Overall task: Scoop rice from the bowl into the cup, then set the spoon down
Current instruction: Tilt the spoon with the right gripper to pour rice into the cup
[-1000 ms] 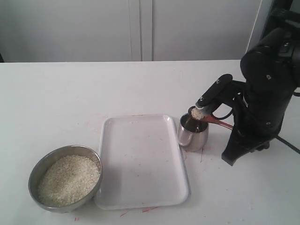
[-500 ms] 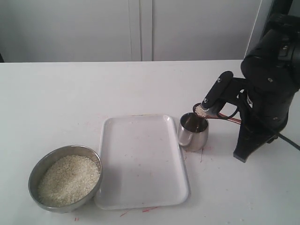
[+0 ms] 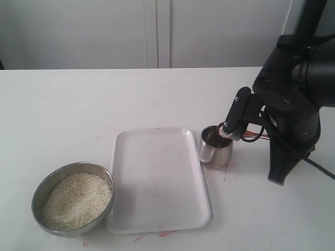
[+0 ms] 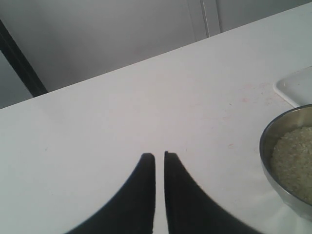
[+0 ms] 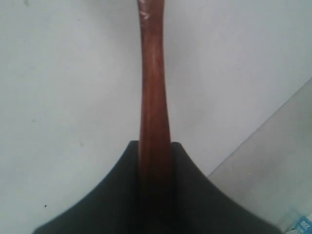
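- Exterior view: a wide, dull-grey steel bowl [image 3: 39, 194] of off-white rice grains [image 3: 77, 201] sits at 8 to 9 o'clock of a white rectangular tray [image 3: 159, 178]. A small shiny steel cup [image 3: 214, 150] stands just beside the tray at 2 o'clock. The right gripper [image 3: 230, 128] holds the reddish-brown wooden spoon [image 3: 261, 137], grain-flecked head over the cup's 2 o'clock rim.
- Left wrist view: the left gripper [image 4: 159, 161] has its fingers almost together with a thin slit between them, gripping nothing, near the bowl [image 4: 269, 139].
- Right wrist view: this view shows the black fingers [image 5: 195, 195] clamped on the spoon's [image 5: 153, 97] smooth, slim handle.
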Tool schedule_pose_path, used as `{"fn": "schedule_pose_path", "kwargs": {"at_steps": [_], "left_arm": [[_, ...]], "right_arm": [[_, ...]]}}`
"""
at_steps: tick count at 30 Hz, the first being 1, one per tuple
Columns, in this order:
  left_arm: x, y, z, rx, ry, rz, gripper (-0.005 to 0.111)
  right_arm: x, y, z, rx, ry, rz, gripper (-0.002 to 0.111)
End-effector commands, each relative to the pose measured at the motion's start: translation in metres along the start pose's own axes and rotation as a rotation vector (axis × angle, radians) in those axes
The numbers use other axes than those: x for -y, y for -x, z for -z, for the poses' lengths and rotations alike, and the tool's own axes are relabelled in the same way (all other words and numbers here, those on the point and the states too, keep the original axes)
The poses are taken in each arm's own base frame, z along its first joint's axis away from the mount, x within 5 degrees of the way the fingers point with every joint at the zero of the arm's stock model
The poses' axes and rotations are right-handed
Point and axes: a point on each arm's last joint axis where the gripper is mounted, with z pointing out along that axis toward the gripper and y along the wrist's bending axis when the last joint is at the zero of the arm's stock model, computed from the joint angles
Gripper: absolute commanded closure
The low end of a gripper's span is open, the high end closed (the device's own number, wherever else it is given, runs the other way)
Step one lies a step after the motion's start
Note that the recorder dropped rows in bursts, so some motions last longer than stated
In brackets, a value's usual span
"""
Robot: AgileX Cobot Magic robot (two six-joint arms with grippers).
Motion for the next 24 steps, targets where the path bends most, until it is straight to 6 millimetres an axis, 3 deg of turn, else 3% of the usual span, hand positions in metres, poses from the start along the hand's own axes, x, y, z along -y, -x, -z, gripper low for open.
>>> {"fn": "schedule_pose_path", "kwargs": {"at_steps": [1, 24], "left_arm": [[-0.0003, 0.0026, 0.0001, 0.012, -0.001, 0.01, 0.092], [-0.0003, 0.0026, 0.0001, 0.012, -0.001, 0.01, 0.092]], "right_arm": [[-0.0022, 0.0021, 0.0025, -0.009, -0.042, 0.035, 0.108], [0.0033, 0.0038, 0.0091, -0.056, -0.205, 0.129, 0.108]]}}
